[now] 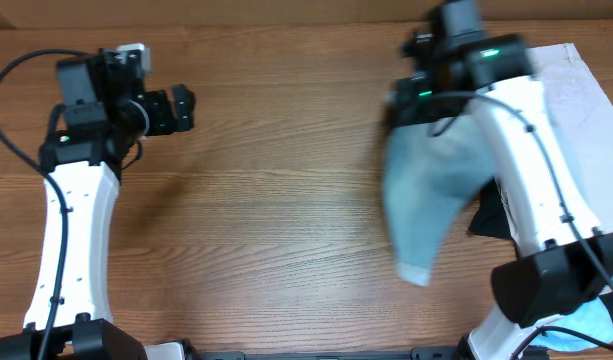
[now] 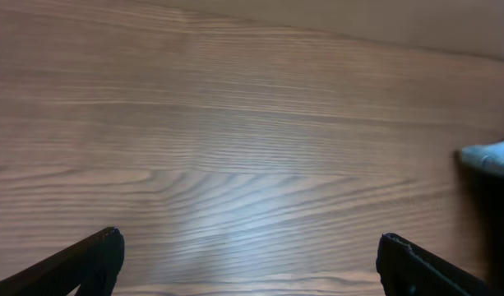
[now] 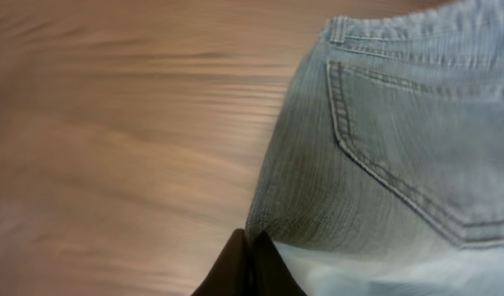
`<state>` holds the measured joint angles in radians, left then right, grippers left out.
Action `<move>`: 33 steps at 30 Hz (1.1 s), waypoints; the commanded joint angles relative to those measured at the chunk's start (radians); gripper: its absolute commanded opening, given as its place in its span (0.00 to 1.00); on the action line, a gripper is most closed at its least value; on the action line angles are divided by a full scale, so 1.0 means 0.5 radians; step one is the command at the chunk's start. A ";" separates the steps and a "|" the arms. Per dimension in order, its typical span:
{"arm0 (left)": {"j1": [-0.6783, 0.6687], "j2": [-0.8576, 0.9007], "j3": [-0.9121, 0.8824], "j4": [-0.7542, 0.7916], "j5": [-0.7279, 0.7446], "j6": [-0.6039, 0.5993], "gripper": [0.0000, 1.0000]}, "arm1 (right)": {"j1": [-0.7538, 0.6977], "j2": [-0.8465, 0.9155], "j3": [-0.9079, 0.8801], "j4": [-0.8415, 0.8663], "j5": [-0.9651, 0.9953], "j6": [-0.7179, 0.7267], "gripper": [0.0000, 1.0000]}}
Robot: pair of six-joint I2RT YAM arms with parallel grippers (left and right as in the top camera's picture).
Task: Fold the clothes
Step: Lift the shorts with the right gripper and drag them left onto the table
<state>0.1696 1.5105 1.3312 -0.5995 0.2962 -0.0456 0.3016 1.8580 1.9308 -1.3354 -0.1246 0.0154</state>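
right gripper [image 3: 250, 243] pinched shut on 1 edge of the denim shorts [image 3: 383, 140]. the shorts hang blurred above the table [image 1: 286, 200], right of centre. left gripper [image 2: 247, 251] at far left, jaws spread wide, empty, over bare wood. other clothes [image 1: 586, 90] heaped at the right edge. risks: a thin 1-point pinch could slip if swung fast; shorts could land bunched or drag the heap along.

Overhead looks straight down; wrist views see the table [image 1: 286, 200] from well above it — right shares overhead's denim shorts [image 1: 426, 195].
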 commanded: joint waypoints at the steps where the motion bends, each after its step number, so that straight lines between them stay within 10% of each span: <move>1: 0.108 0.012 0.052 -0.002 0.015 0.018 1.00 | 0.284 -0.025 0.041 0.072 -0.122 0.104 0.04; 8: 0.187 0.012 0.052 0.029 0.017 0.092 1.00 | 0.826 -0.008 0.040 0.231 -0.196 0.188 0.05; 11: 0.173 0.012 0.052 0.031 0.023 0.092 1.00 | 0.932 -0.008 0.040 0.227 -0.195 0.193 0.59; 14: 0.147 0.012 0.052 0.018 0.023 0.095 1.00 | 0.917 -0.009 0.042 0.192 -0.163 0.294 0.79; 33: -0.430 0.491 0.051 -0.272 0.185 0.181 1.00 | -0.108 -0.009 0.035 0.047 -0.142 0.335 0.82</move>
<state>-0.0280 1.6875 1.3380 -0.7189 0.3042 0.0521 0.2668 1.8580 1.9308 -1.3037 -0.1936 0.1841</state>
